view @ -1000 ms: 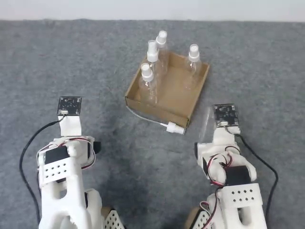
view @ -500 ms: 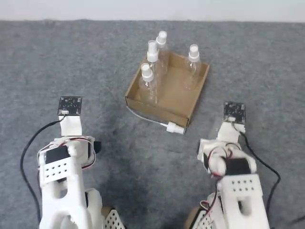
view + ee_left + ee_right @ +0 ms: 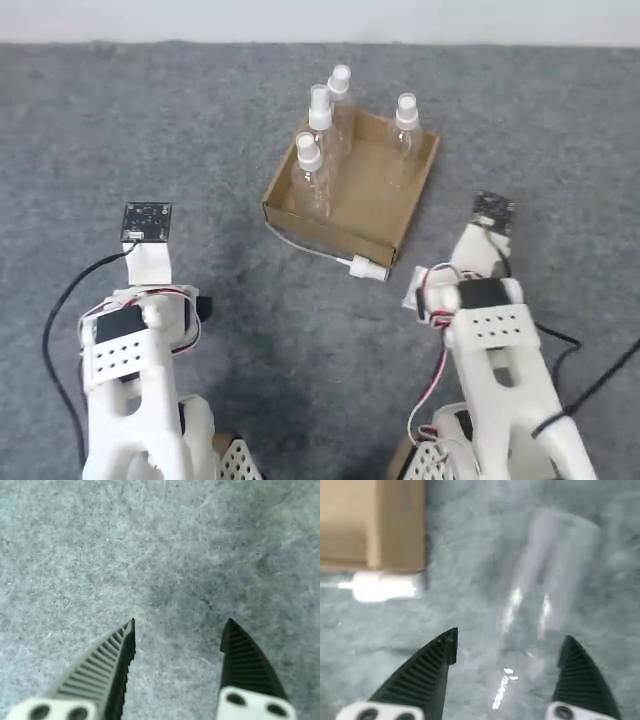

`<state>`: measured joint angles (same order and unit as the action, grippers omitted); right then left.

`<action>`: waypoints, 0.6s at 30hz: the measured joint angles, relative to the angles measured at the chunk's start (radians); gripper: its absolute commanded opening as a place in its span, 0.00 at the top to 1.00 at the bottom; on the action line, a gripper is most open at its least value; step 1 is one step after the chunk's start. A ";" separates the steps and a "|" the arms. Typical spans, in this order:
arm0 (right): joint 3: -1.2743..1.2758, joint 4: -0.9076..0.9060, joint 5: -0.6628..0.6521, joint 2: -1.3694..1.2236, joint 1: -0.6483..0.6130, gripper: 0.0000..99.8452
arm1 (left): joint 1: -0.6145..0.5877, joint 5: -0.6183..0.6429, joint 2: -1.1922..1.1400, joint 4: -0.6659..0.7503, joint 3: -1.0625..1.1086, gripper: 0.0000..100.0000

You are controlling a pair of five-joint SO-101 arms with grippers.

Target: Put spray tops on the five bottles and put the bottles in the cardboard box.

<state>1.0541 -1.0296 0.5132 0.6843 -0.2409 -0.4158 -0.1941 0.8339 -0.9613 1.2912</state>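
Note:
The cardboard box (image 3: 385, 245) sits mid-table with several clear bottles in it, each with a white spray top, among them one at the near left (image 3: 309, 175) and one at the far right (image 3: 405, 130). A loose spray top (image 3: 365, 267) with its thin tube lies on the carpet against the box's near side; it also appears as the spray top (image 3: 382, 586) beside the box corner (image 3: 395, 525). An uncapped clear bottle (image 3: 540, 580) lies on the carpet just ahead of my open right gripper (image 3: 510, 640) (image 3: 478, 250). My left gripper (image 3: 177, 627) (image 3: 148, 262) is open over bare carpet.
Grey carpet covers the table, with open floor left of the box and between the two arms. A pale wall edge runs along the far side. Cables trail behind both arm bases.
The right gripper has turned and opened, staying in about the same place. The left arm, box and loose spray top have stayed put.

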 measured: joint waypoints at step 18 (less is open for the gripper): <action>-0.301 -0.275 -0.258 -0.002 -0.112 0.78 | 0.002 0.000 0.000 0.000 0.000 0.74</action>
<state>0.7534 -1.3042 0.2555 0.6828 -0.3529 -0.4143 -0.1941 0.8339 -0.9613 1.2912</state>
